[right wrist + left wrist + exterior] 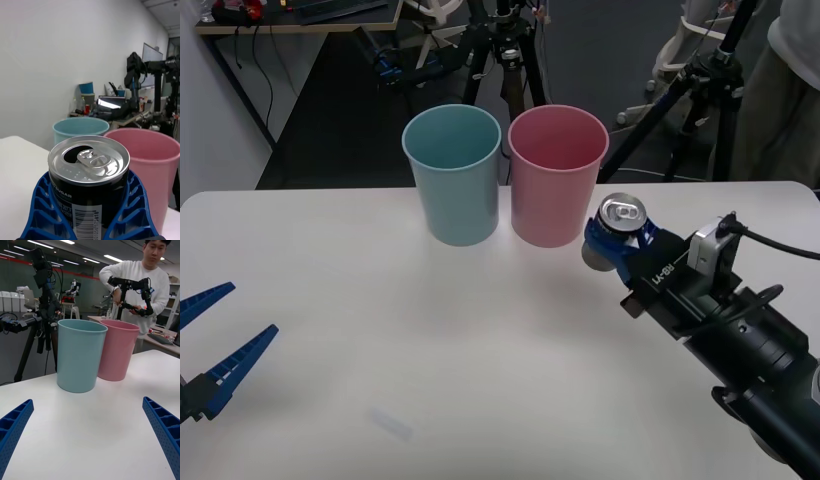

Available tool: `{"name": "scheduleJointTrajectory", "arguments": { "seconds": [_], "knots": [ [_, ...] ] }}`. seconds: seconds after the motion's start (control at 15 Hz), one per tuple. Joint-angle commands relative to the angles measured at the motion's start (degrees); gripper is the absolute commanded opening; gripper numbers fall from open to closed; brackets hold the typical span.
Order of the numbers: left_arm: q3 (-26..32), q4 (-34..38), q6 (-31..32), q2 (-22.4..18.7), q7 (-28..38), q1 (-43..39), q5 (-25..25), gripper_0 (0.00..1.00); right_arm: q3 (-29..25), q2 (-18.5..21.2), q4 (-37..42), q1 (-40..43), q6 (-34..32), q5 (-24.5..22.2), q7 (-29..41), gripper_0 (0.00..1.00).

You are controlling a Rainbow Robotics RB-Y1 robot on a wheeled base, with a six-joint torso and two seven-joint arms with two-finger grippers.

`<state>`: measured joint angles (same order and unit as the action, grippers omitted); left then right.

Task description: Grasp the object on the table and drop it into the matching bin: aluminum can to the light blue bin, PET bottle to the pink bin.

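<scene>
Ribbed blue right pincer (612,243) clamps the shiny aluminum can (621,216) beside the smooth pink bin (557,175); left pincer (218,335) gapes wide.

aluminum can (89,180) side: "SUGAR", barcode digits partly legible, ending "5818" | right gripper (620,250) mount: lettering present, "RB-Y1"
</scene>
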<state>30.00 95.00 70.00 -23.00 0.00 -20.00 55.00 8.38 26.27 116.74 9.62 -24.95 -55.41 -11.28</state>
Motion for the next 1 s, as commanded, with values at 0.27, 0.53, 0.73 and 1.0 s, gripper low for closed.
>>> {"name": "scheduleJointTrajectory", "arguments": {
  "seconds": [0.27,0.53,0.73,1.0],
  "knots": [
    [0.0,0.0,0.0,0.0,0.0,0.0,0.0,1.0,0.5,-4.39,5.69,-5.67,0.61,-9.98,12.77,0.0],
    [0.0,0.0,0.0,0.0,0.0,0.0,0.0,1.0,5.16,-5.71,4.46,-12.08,7.55,-21.76,24.37,0.0],
    [0.0,0.0,0.0,0.0,0.0,0.0,0.0,1.0,7.71,-7.64,-0.64,-18.41,10.19,-26.77,30.0,0.0],
    [0.0,0.0,0.0,0.0,0.0,0.0,0.0,1.0,8.06,-14.5,-10.92,-27.73,10.36,-29.76,30.79,0.0]
  ]
}}
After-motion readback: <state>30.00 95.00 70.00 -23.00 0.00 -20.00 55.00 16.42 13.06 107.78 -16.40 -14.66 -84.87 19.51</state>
